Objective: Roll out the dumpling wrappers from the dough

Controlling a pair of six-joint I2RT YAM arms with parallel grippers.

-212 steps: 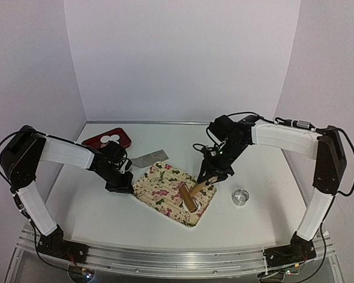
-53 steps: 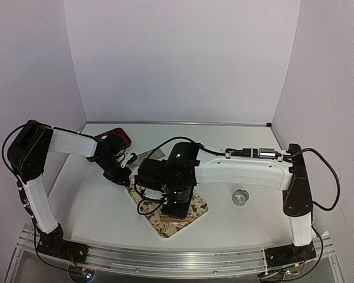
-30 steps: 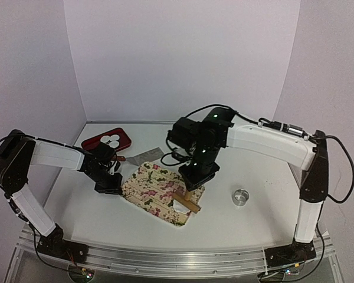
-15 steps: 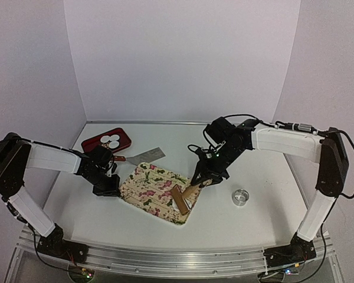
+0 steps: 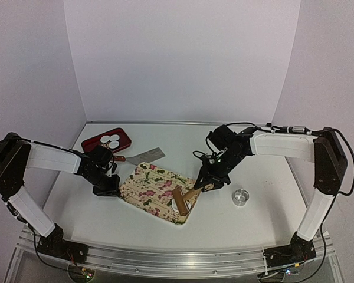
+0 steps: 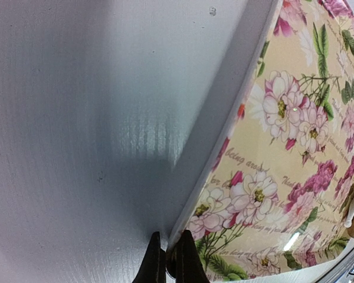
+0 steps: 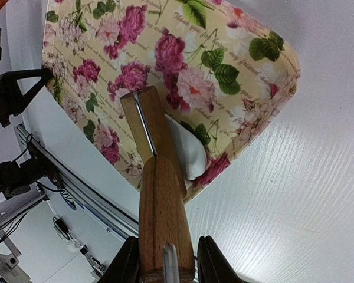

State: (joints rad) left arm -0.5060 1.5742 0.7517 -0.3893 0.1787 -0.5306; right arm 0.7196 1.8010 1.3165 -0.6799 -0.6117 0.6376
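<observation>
Floral board (image 7: 236, 71) bears dough (image 7: 193, 156): small white lump against rolling pin (image 7: 160, 200).

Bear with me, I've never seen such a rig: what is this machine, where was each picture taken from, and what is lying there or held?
These are two robot arms bolted at a table's near edge. The wide picture looks down from above and behind them; each close-up comes from a camera on one wrist. On the table lies a floral board with a white lump of dough on it. The left tool is shut on the board's rim. The right tool grips a wooden rolling pin over the dough. Farther back sit a red tray holding round white wrappers and a flat metal blade; a metal ring stands at the right.
</observation>
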